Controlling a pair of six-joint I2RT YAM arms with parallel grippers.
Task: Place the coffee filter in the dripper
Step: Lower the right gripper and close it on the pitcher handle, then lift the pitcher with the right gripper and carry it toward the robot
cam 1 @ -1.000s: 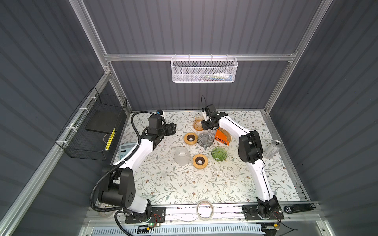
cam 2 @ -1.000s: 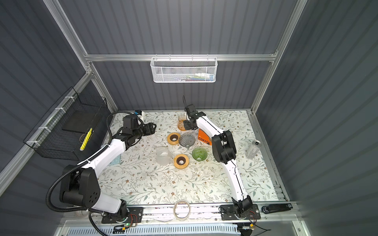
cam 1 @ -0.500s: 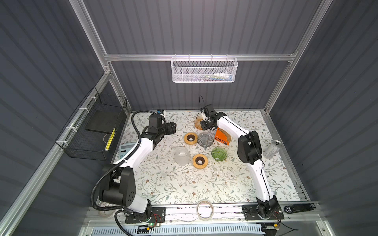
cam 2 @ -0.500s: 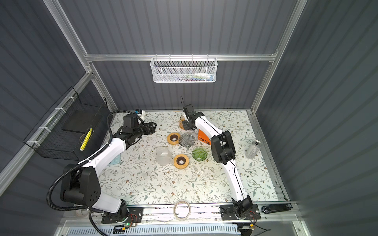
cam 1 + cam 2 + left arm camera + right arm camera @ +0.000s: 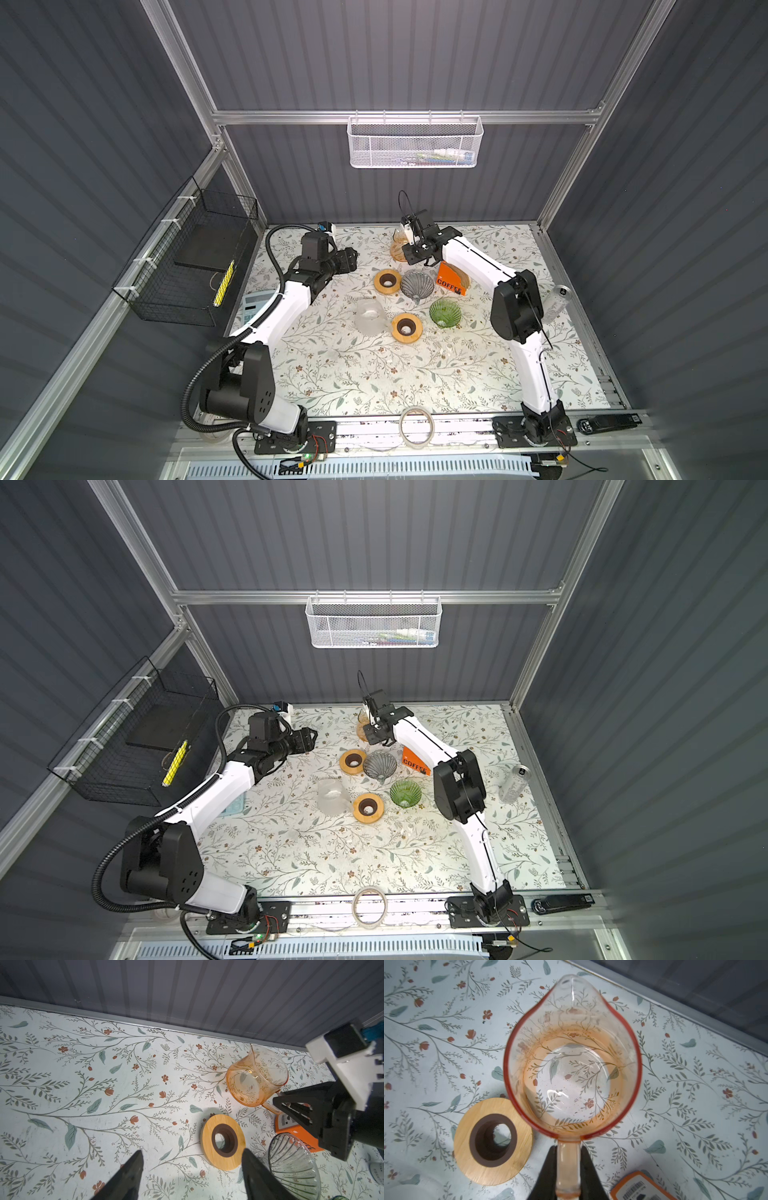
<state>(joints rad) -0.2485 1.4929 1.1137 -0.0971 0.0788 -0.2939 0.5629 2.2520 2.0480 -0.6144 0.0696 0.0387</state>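
Floral surface (image 5: 353, 374), upper centre: your right gripper (image 5: 568, 1153) just closed its jaws on the orange pitcher (image 5: 571, 1064) handle; left gripper (image 5: 192, 1151) jaws apart; grey dripper (image 5: 417, 284) remains unlined.

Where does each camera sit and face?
Top views: high in front, looking down on the floral table; left arm and right arm show.
Left wrist: faces the back wall; open left claw shows.
Right wrist: looks down into the amber glass jug; right claw clamps its handle.
Shared: both wrist views show jug and round wooden ring.
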